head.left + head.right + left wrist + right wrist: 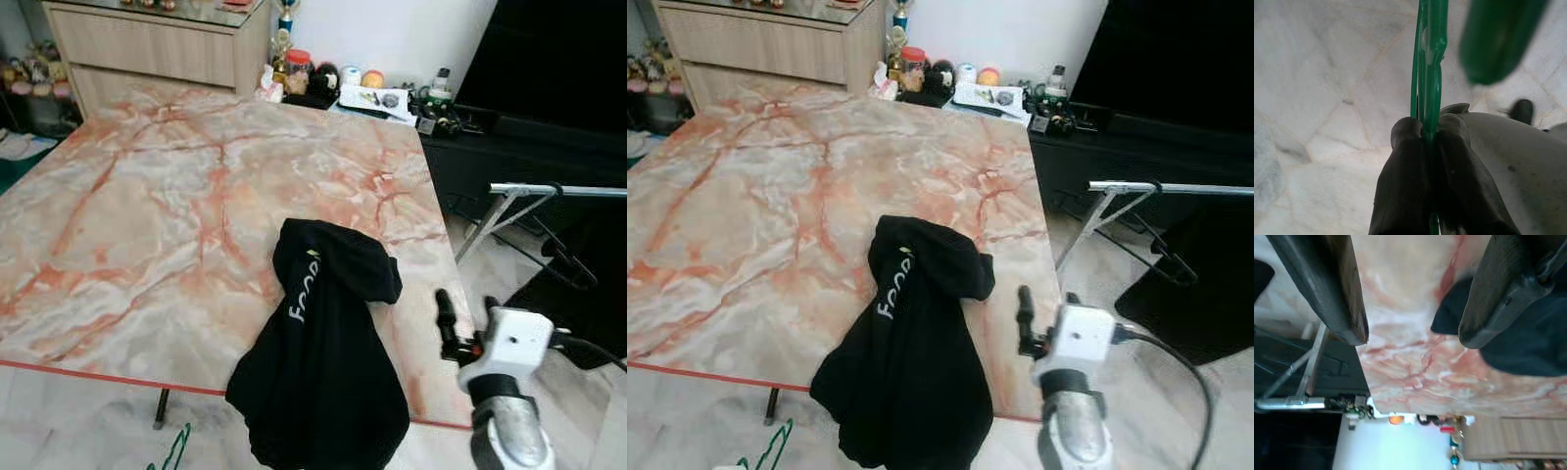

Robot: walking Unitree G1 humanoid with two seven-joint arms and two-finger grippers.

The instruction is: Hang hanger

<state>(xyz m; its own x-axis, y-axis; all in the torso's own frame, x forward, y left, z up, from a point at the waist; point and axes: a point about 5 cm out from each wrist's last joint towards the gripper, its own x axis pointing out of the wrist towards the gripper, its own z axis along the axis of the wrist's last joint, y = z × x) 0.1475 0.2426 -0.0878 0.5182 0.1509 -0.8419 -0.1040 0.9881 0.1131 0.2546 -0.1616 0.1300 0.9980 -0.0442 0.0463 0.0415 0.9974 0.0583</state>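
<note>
The green hanger [1431, 73] was pinched between the two black fingers [1405, 186] of the left gripper [1429, 131], which pressed together on its thin wire above the pale marble floor [1317, 83]; in the head views a small part of the hanger showed low at the near edge, below the table's front rim and left of the garment. A black garment [323, 362] with pale lettering lay crumpled on the marble-patterned table [147, 206], its lower part draped over the near edge. The right gripper [1413, 333] was raised beside the table's right near corner, its fingers [1327, 289] spread apart and holding nothing, with the table top and the garment visible between them. To the right of the table stood a metal rack [549, 191] with a horizontal bar, from which a dark hanger [568, 259] hung. Beyond the table's far edge were a wooden drawer unit [157, 44] and a low dark cabinet [509, 147] crowded with small objects.
</note>
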